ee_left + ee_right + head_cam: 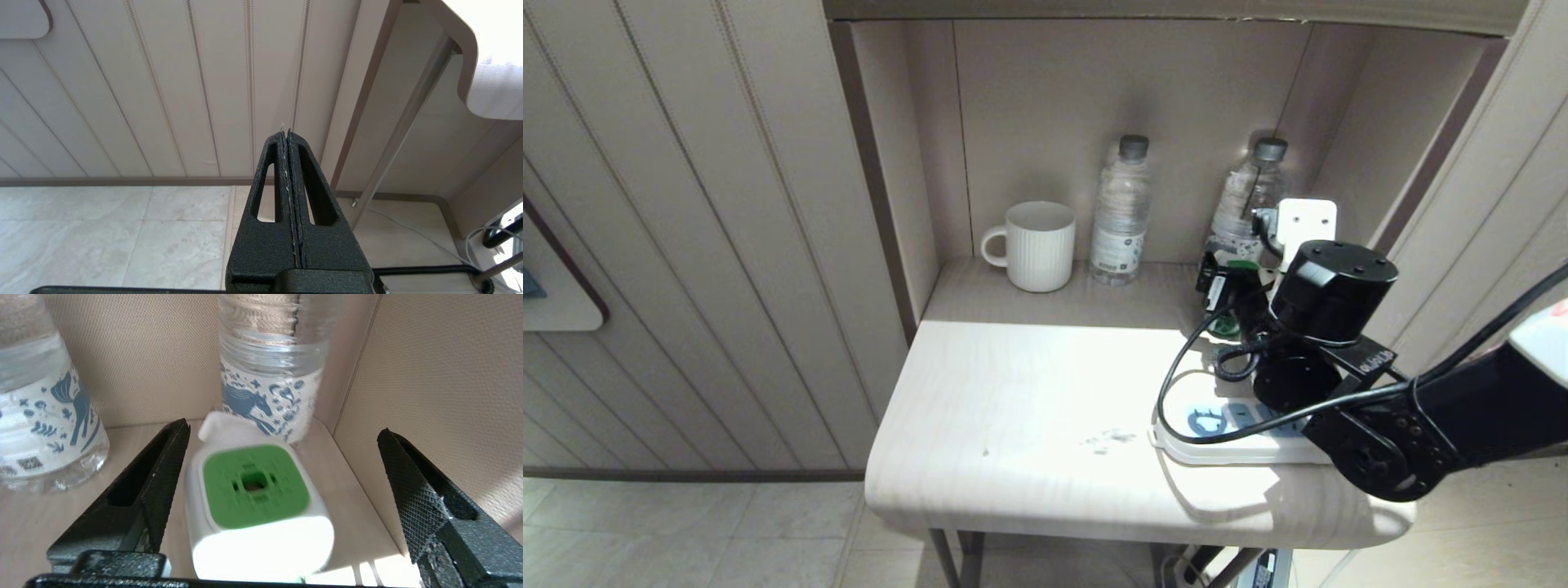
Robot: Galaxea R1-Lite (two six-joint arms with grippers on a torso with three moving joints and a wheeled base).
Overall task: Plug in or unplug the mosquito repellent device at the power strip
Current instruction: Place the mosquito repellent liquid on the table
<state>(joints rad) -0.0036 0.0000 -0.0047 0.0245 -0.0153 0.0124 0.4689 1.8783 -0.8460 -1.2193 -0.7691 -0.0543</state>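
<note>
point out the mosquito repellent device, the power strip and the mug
mosquito repellent device [255, 486]: right wrist view, on its green top face.
power strip [1217, 445]: head view, on the white casing at its near left end.
mug [1040, 249]: head view, on the ribbed white side wall.

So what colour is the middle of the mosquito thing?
Green, set in the white mosquito repellent device; the right wrist view shows it best.

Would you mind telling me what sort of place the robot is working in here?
Probably a hotel room nook: a white ribbed ceramic mug and two clear plastic water bottles stand in a beige panelled alcove, beside a flat white power strip.
</note>
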